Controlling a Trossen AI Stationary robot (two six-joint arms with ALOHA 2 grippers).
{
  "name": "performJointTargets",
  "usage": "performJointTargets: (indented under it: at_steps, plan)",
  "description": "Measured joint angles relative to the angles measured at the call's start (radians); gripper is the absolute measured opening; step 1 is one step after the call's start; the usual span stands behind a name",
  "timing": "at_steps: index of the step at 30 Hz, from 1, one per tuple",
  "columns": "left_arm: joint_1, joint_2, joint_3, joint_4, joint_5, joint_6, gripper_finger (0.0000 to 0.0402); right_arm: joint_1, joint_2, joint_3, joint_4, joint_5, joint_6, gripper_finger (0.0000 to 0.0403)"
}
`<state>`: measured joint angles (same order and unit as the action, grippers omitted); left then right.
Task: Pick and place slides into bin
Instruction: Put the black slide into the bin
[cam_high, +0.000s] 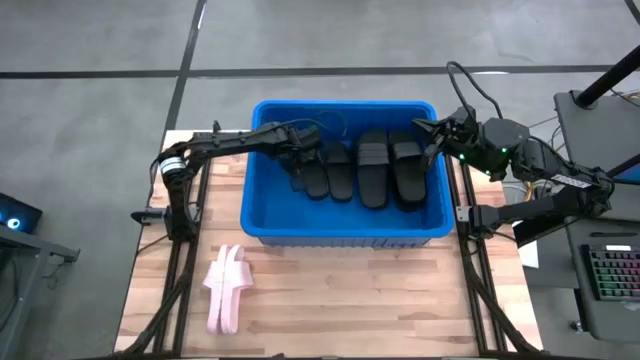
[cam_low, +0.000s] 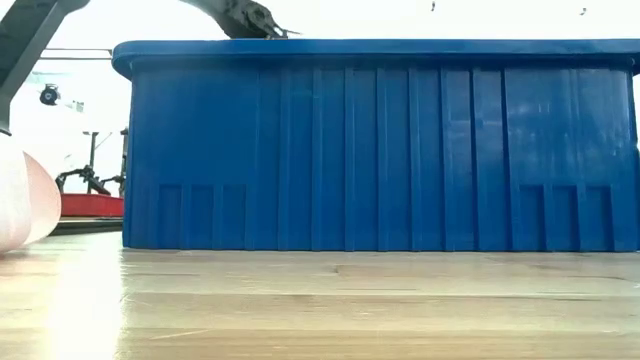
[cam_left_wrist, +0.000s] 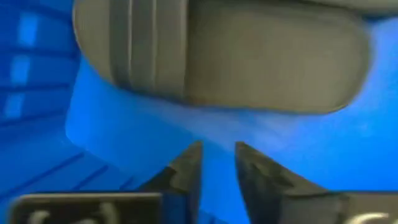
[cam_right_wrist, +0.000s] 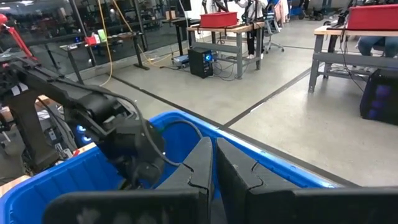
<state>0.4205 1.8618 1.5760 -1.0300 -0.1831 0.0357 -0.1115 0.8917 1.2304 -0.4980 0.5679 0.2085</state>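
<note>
Left gripper (cam_high: 303, 152) was seen nearly closed, empty, inside bin (cam_high: 262, 228) above black slides (cam_high: 372, 170); retraction advised straight upward, then toward pink slides (cam_high: 226, 287)

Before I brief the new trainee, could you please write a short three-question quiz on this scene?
1. How many black slides lie inside the bin?
2. True or false: the pink slides are in the bin.
3. Which claw reaches down inside the bin: A left claw, B right claw?

Key: 1. Four. 2. False, they lie on the table in front of it. 3. A.
</note>
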Motion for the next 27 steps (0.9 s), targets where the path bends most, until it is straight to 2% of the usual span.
performJointTargets:
  at_steps: [3,5,10,16,22,27]
  plan:
    - [0.026,0.000,-0.052,0.012,-0.003,-0.003,0.0022,0.002,0.000,0.000,-0.001,0.000,0.000,0.0013]
    - [0.039,0.000,-0.091,0.037,-0.007,-0.002,0.0007,0.002,0.000,0.000,-0.001,-0.002,0.000,0.0013]
    - [0.055,0.000,-0.166,0.141,0.007,0.074,0.0007,0.002,0.000,0.000,-0.001,-0.002,0.000,0.0013]
    - [0.076,0.000,-0.226,0.249,0.007,0.085,0.0001,0.002,0.000,0.000,-0.001,-0.002,0.000,0.0013]
    - [0.084,0.000,-0.258,0.409,0.048,0.175,0.0001,0.002,0.000,0.000,-0.001,-0.001,0.000,0.0013]
    - [0.084,0.005,-0.260,0.451,0.034,0.218,0.0001,0.002,0.000,0.000,-0.001,0.000,0.000,0.0013]
